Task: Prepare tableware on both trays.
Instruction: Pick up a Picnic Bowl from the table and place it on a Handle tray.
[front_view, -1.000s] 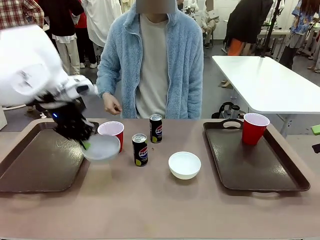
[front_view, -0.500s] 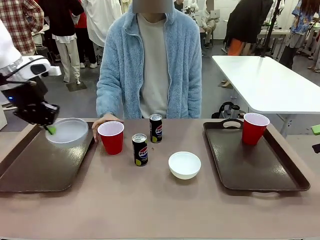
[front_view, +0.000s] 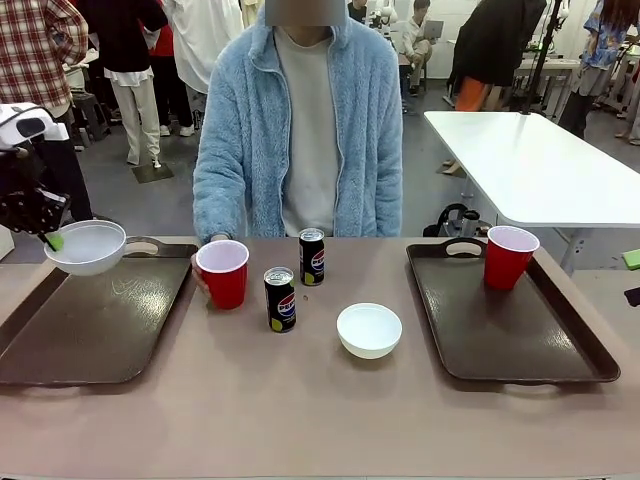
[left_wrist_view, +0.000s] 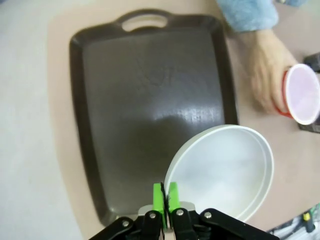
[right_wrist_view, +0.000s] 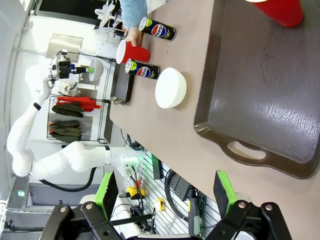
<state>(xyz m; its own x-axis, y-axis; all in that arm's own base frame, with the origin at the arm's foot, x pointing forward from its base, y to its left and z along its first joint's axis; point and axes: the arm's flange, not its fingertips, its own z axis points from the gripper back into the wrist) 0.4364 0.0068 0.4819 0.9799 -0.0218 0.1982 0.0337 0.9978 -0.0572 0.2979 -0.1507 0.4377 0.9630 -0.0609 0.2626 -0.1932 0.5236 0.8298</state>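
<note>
Small round white bowl (front_view: 88, 246) hangs over the far left corner of the large dark brown plastic tray (front_view: 100, 320), pinched by its rim in the clenched left gripper (left_wrist_view: 165, 194). Beside that tray on the surface (front_view: 300, 400), a person's hand (left_wrist_view: 265, 75) wraps a red plastic cup (front_view: 223, 273). The right gripper (right_wrist_view: 165, 192) gapes wide, grasping nothing, near the second brown tray (right_wrist_view: 260, 100).

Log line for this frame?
left gripper: shut on bowl rim, over left tray corner | right gripper: open | person's hand: on red cup

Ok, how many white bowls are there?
2. One bowl is pinched by the left claw over the left tray; the other bowl sits mid-table.
</note>
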